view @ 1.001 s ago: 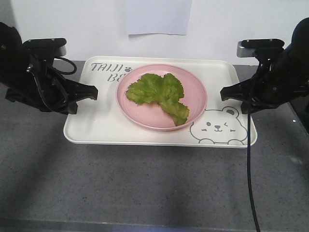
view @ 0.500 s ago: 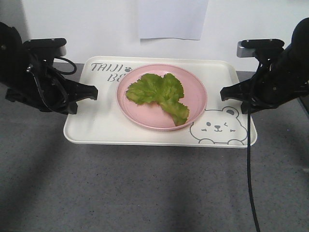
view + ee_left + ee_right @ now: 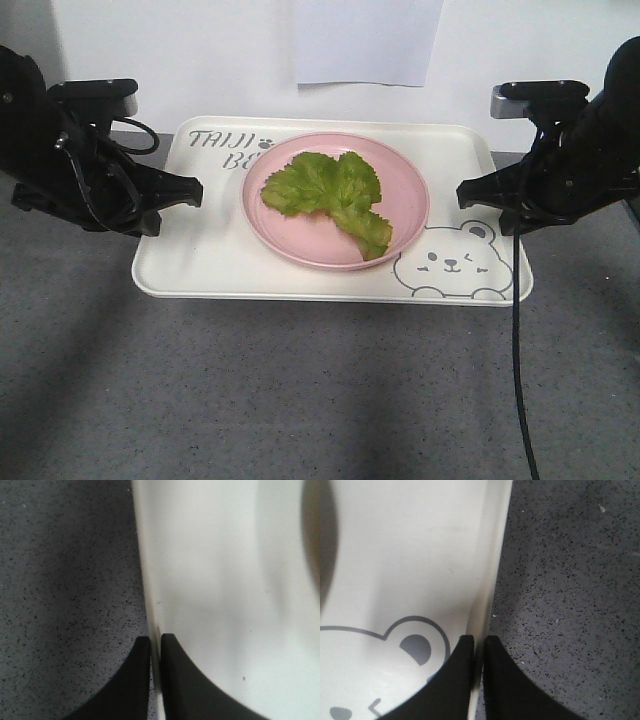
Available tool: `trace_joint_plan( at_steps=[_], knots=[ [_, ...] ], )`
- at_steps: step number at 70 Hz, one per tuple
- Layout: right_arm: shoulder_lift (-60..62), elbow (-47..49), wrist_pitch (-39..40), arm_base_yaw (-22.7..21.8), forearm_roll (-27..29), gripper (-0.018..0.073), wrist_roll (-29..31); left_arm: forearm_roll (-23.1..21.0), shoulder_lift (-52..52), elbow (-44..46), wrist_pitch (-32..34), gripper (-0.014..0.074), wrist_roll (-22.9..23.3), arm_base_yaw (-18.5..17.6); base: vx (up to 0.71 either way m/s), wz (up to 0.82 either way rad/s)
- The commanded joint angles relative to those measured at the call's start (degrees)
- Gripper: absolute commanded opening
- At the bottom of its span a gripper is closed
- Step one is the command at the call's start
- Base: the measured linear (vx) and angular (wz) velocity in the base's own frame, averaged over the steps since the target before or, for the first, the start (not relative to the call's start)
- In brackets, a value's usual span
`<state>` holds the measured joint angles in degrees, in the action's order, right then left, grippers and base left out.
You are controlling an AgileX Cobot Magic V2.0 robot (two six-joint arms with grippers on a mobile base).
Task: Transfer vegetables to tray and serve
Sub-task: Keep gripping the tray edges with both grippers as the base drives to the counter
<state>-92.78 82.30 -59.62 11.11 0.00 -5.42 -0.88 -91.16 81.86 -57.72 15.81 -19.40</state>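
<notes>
Grey speckled tabletop (image 3: 300,400) fills the front view below the cream-white rectangular plastic tray (image 3: 200,260), the landmark here. Over the last second the white paper sheet (image 3: 370,40) on the wall behind the tray has slid rightward and lower. The tray and both arms have kept their places in the picture. I judge that the base is moving with the tray carried between the arms, so serving is under way. The round pink plate (image 3: 410,215) sits in the tray's middle. On it lies the bright green ruffled lettuce leaf (image 3: 325,190), so the transfer looks done. The left gripper (image 3: 155,645) is pinched on the tray's left rim, one finger either side. The right gripper (image 3: 479,642) is clamped likewise on the right rim, beside the bear's ear.
</notes>
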Motion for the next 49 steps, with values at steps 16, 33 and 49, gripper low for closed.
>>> trace_joint_plan(
  at_steps=[16, 33, 49],
  knots=[
    [2.72, 1.76, 2.80, 0.29, 0.56, -0.0004, 1.34, -1.26, 2.65, 1.71, 3.65, -0.0007, -1.05, -0.83, 0.00, 0.00],
    [2.72, 1.76, 2.80, 0.29, 0.56, -0.0004, 1.34, -1.26, 2.65, 1.71, 3.65, -0.0007, -1.05, -0.83, 0.00, 0.00],
    [2.72, 1.76, 2.80, 0.29, 0.56, -0.0004, 1.34, -1.26, 2.65, 1.71, 3.65, -0.0007, -1.05, -0.83, 0.00, -0.01]
  ],
)
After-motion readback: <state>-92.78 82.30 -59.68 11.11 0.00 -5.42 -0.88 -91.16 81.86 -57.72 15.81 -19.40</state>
